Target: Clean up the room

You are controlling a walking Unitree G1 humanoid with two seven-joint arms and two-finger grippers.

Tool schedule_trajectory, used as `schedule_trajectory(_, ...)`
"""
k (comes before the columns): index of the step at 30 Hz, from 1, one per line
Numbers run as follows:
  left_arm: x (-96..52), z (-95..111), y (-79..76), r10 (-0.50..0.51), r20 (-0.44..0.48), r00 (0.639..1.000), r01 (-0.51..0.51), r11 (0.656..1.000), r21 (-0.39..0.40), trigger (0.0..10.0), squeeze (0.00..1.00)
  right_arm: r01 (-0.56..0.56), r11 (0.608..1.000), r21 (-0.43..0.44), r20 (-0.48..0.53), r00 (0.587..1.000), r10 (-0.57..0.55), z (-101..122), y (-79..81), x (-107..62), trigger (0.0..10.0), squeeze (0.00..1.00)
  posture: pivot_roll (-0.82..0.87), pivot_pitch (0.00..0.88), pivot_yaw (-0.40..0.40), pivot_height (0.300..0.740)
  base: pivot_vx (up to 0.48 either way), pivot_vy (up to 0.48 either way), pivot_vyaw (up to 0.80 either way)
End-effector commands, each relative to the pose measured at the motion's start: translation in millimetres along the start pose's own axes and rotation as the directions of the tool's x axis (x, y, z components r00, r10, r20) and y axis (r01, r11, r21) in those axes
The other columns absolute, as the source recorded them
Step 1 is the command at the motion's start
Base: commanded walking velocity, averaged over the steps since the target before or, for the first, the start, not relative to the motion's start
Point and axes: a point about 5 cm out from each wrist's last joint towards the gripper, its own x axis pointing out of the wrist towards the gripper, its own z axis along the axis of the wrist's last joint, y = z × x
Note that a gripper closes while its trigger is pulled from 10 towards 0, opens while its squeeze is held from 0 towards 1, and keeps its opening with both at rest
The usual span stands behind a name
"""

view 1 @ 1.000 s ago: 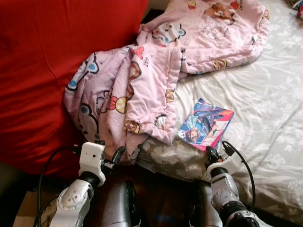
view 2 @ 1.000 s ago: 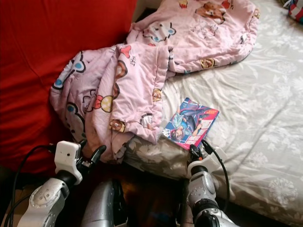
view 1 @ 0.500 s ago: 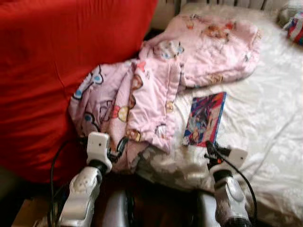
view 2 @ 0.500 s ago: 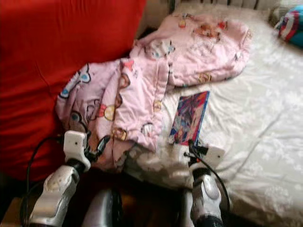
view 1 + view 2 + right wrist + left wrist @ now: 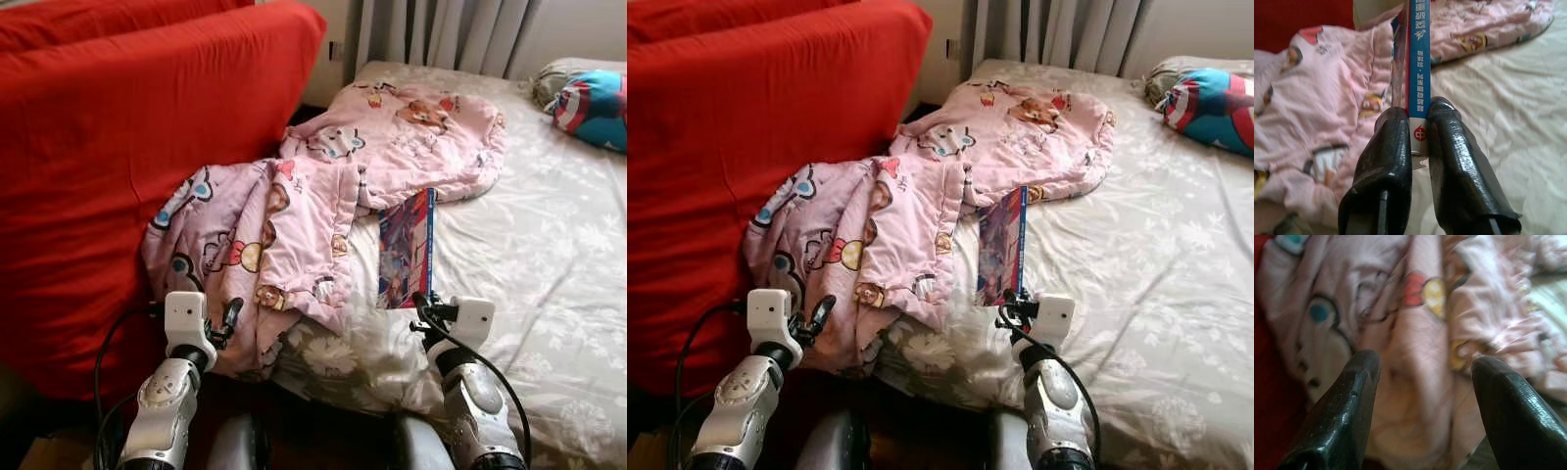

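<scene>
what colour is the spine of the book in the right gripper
Blue spine, clearest in the right wrist view.

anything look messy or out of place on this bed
The pink cartoon blanket lies crumpled, spilling off the bed's edge against the red sofa. The right gripper is shut on a book, tipped up on edge above the floral sheet.

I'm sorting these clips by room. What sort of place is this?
Most likely a bedroom: a bed with a floral sheet, a rumpled pink cartoon blanket across it, and a pillow at the far end, with curtains behind.
</scene>
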Motion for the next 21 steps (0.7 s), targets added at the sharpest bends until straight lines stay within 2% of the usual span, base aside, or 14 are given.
schedule_trajectory(1,1.3,-6,6.8,0.027,-0.030,0.999,-0.027,1.000,0.006,10.0,0.00,-0.004,1.000,-0.018,0.063,0.998,0.005,15,1.6,6.4,10.0,0.00,-0.02,0.000,-0.019,0.683,0.000,0.000,0.00)
schedule_trajectory(6,1.0,-18,7.7,0.039,-0.079,0.996,-0.039,0.999,-0.006,10.0,0.00,0.029,0.999,-0.034,0.064,0.998,-0.027,17,-1.7,7.2,10.0,0.00,-0.03,0.000,-0.020,0.713,0.000,0.000,0.00)
schedule_trajectory(9,-1.3,-33,4.2,0.026,-0.145,0.989,-0.026,1.000,0.005,10.0,0.00,0.065,0.998,-0.014,0.074,0.995,-0.064,20,-4.9,9.5,10.0,0.00,-0.03,0.000,-0.020,0.733,0.000,0.000,0.00)
schedule_trajectory(11,-6.1,-50,2.2,0.024,-0.224,0.974,-0.022,1.000,0.013,10.0,0.00,0.060,0.998,-0.018,0.058,0.997,-0.059,17,-3.2,9.9,10.0,0.00,-0.03,0.000,-0.020,0.740,0.000,0.000,0.00)
schedule_trajectory(14,-12.7,-65,3.8,0.041,-0.292,0.955,-0.042,0.999,0.004,10.0,0.00,0.038,0.999,-0.038,0.037,0.999,-0.036,12,0.5,8.3,10.0,0.00,-0.03,0.000,-0.020,0.740,0.000,0.000,0.00)
schedule_trajectory(15,-12.7,-65,3.8,0.041,-0.292,0.955,-0.042,0.999,0.004,10.0,0.00,0.038,0.999,-0.038,0.037,0.999,-0.036,12,0.5,8.3,10.0,0.00,-0.03,0.000,-0.020,0.740,0.000,0.000,0.00)
schedule_trajectory(19,-24.1,-85,4.6,0.057,-0.394,0.918,-0.055,0.998,0.015,10.0,0.00,0.048,0.997,-0.054,0.005,0.999,-0.048,6,2.8,8.6,10.0,0.00,-0.05,0.000,-0.010,0.740,0.000,0.000,0.00)
schedule_trajectory(21,-25.5,-87,4.4,0.055,-0.406,0.912,-0.052,0.998,0.019,10.0,0.00,0.049,0.997,-0.064,-0.003,0.999,-0.050,4,3.4,8.8,10.0,0.00,-0.05,0.000,-0.010,0.740,0.000,0.000,0.00)
